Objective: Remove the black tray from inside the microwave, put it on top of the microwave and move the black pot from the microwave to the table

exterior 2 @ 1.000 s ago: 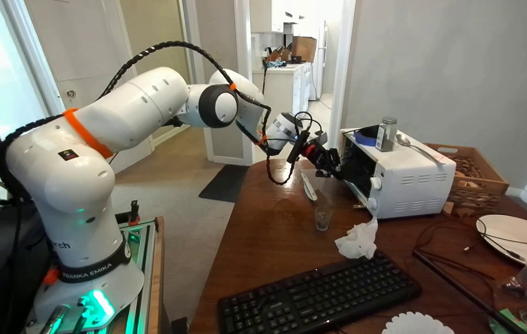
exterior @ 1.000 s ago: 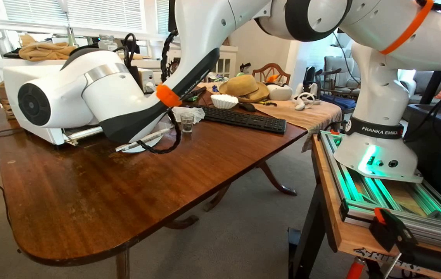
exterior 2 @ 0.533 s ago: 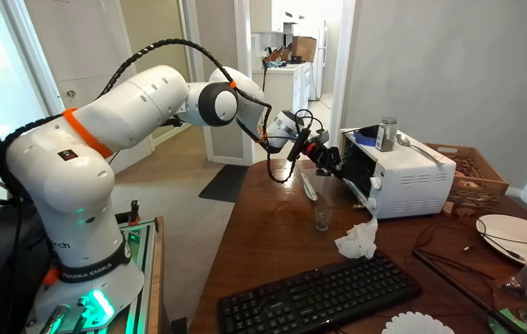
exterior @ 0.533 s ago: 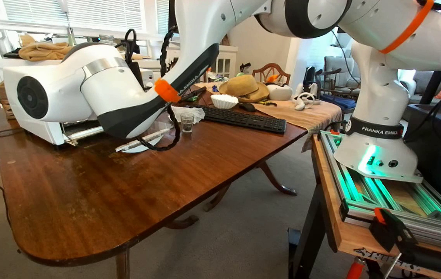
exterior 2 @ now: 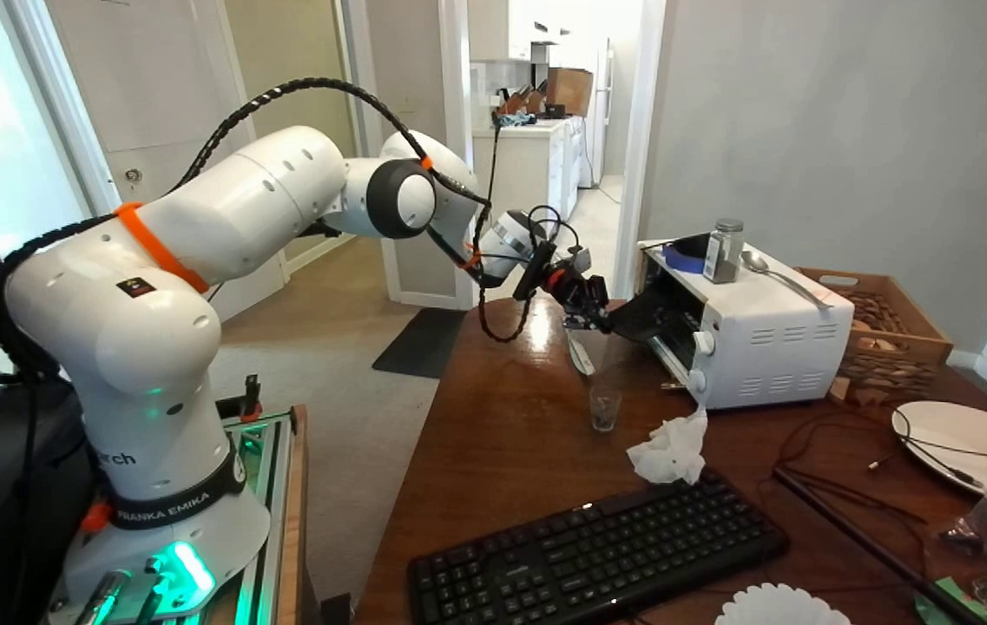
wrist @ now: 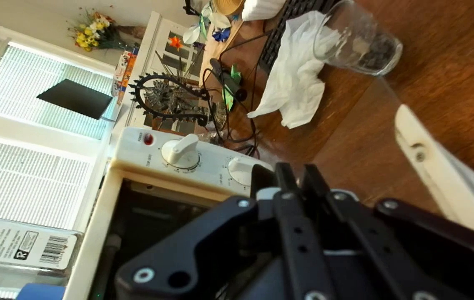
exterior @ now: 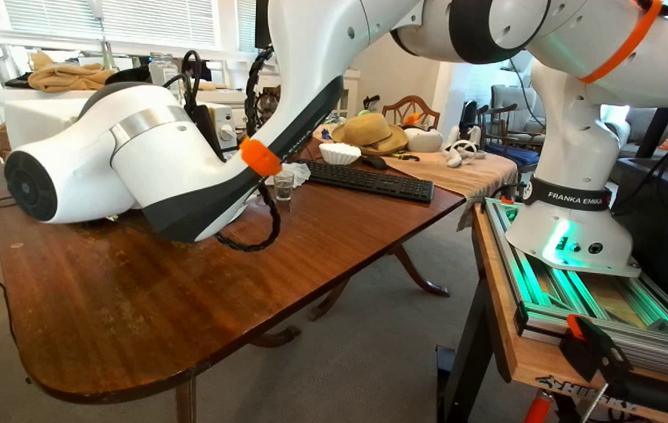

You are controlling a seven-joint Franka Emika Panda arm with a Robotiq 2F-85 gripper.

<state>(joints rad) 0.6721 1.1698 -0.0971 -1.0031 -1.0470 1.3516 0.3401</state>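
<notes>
The white microwave point(exterior 2: 771, 351) stands on the brown table point(exterior 2: 493, 434), its door folded down; it also shows in an exterior view point(exterior: 34, 120) and in the wrist view point(wrist: 136, 160). My gripper point(exterior 2: 608, 321) is in front of the opening, shut on the near edge of the black tray point(exterior 2: 645, 314). The tray is partly outside the cavity and tilted. In the wrist view the fingertips point(wrist: 298, 177) are close together, with a dark tray corner point(wrist: 261, 179) beside them. No pot shows inside the cavity; I cannot tell whether the dark rounded thing point(exterior 2: 697, 243) on top is the black pot.
A glass jar point(exterior 2: 725, 252) and a spoon point(exterior 2: 784, 278) are on top of the microwave. The open door's white handle point(exterior 2: 580, 354) lies below my gripper. A small glass point(exterior 2: 604, 410), crumpled tissue point(exterior 2: 671, 447) and keyboard point(exterior 2: 597, 555) are nearby. A basket point(exterior 2: 892, 325) stands behind.
My arm has drawn back from the microwave opening. The black tray has come partly out with the gripper and now shows in front of the cavity.
</notes>
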